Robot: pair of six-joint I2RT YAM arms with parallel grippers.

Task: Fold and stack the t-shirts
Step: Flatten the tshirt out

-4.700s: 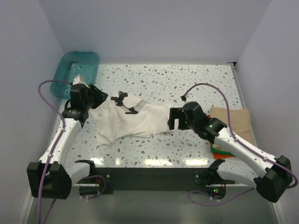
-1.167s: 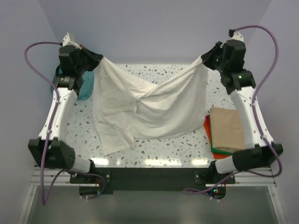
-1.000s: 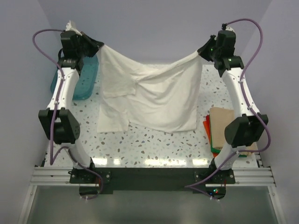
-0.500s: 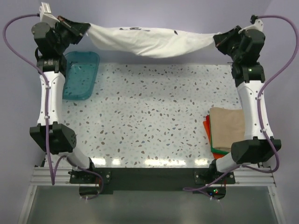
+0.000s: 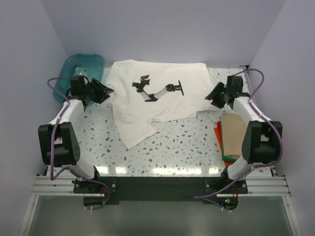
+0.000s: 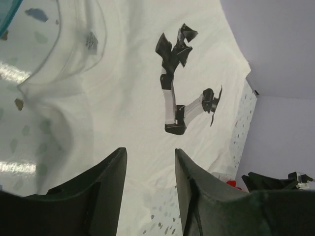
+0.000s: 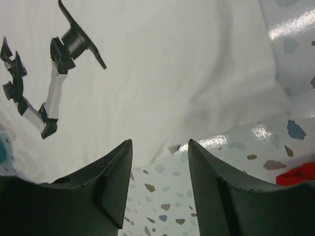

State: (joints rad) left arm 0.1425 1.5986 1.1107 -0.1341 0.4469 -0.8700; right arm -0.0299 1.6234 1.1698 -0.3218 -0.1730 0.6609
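White t-shirt (image 5: 162, 105) is down flat on the speckled table (image 5: 172, 147), spread across the 12 o'clock half with its front facing up, and the dark robot-arm print (image 5: 157, 91) sits plainly at its middle. One loose flap trails off toward 7 o'clock. The left gripper (image 5: 102, 91) sits low at the shirt's 9 o'clock edge, fingers about half open; in its wrist view the cloth and the print fill the space beyond the open jaws. Over at 3 o'clock, the right gripper (image 5: 214, 95) is just beside the hem, its fingers parted too, and its wrist view shows the shirt's edge lying on the table past the tips. Whether either one touches the cloth I cannot tell. At 4 o'clock on the table the folded stack waits: tan shirt (image 5: 239, 130) on top, orange-red shirt (image 5: 218, 133) peeking out beneath it, green shirt (image 5: 231, 159) showing at the near edge. The teal tub (image 5: 81, 69) stands at 10 o'clock, behind the left gripper.
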